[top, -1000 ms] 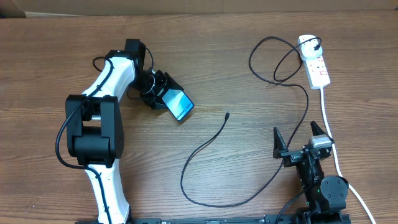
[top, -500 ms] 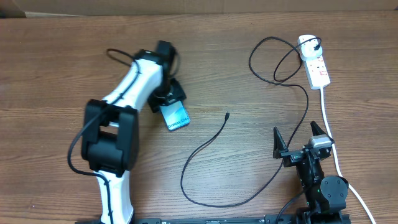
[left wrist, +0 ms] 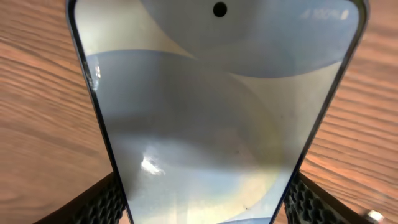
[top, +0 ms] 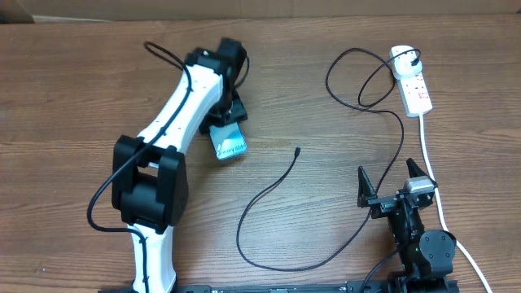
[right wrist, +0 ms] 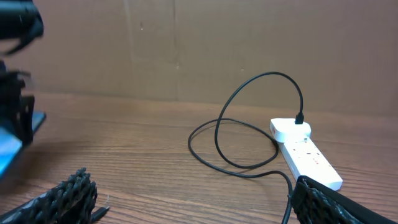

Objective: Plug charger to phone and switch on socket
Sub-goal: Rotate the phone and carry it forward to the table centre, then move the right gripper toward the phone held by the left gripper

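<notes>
The phone (top: 229,142), its light blue screen up, lies low over the table at centre left, and my left gripper (top: 231,120) is shut on its far end. It fills the left wrist view (left wrist: 211,124), with a black pad (left wrist: 102,200) pressed against each long edge. The charger, a thin black cable (top: 254,203), has its free tip (top: 298,150) bare on the table to the phone's right; its other end is plugged into the white socket (top: 411,80) at the far right. My right gripper (top: 389,182) stands open near the front edge, holding nothing. From the right wrist, the socket (right wrist: 308,152) and the cable loop (right wrist: 271,74) lie ahead.
A thick white cord (top: 430,159) runs from the socket down the right side past my right arm. The black cable makes a wide loop (top: 293,264) in front of the right gripper. A cardboard wall (right wrist: 186,43) stands behind the table.
My left arm has swung right with the phone in its jaws, and the phone has turned from slanting down-right to pointing nearly straight at the front edge. The right arm has stayed still.
</notes>
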Controlling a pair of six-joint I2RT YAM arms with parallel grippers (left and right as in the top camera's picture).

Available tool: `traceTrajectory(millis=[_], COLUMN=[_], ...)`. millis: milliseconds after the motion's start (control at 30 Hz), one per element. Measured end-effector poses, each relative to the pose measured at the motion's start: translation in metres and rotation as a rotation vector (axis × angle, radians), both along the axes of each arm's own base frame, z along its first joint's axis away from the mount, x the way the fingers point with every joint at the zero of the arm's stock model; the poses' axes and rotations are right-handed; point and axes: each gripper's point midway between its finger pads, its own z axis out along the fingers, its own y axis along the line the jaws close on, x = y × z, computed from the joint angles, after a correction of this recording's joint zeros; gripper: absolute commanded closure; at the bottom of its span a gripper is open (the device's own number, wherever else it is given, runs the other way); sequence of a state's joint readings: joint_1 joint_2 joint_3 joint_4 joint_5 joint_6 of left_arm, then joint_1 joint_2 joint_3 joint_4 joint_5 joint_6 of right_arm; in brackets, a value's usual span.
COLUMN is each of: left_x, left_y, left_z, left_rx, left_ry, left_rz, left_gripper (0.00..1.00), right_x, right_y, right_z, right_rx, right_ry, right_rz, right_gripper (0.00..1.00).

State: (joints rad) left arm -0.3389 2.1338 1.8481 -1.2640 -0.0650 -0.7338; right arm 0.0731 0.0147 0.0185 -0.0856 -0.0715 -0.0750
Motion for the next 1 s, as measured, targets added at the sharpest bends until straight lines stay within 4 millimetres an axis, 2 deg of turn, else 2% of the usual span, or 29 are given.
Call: traceTrajectory(millis=[133,467,700,900,1000], left_x=[0.009,0.000,-0.010,-0.012,-0.011], left_y=[-0.003,-0.022,-0.036,-0.031,-0.030], left_z=[0.026,0.065,0.070,0.071,0.071], left_rx=[-0.013,-0.134,-0.244,-0.270,-0.281], left_ry=[-0.037,-0.008,0.047,0.071,0.074], left_rz=[0.000,-0.008,0.000,0.022,0.028], left_gripper=[0.33,0.32,0.32,0.31,0.31], right_x=[0.000,0.000,0.000,0.000,-0.002], right_y=[0.000,0.000,0.000,0.001,0.011], right_z=[0.000,0.000,0.000,0.000,0.004], right_rx=[0.000,0.000,0.000,0.001,0.002], right_ry=[0.000,0.001,0.000,-0.001,-0.017], right_rz=[-0.001,0.000,0.000,0.007,0.066], right_gripper=[0.00,0.00,0.00,0.00,0.00])
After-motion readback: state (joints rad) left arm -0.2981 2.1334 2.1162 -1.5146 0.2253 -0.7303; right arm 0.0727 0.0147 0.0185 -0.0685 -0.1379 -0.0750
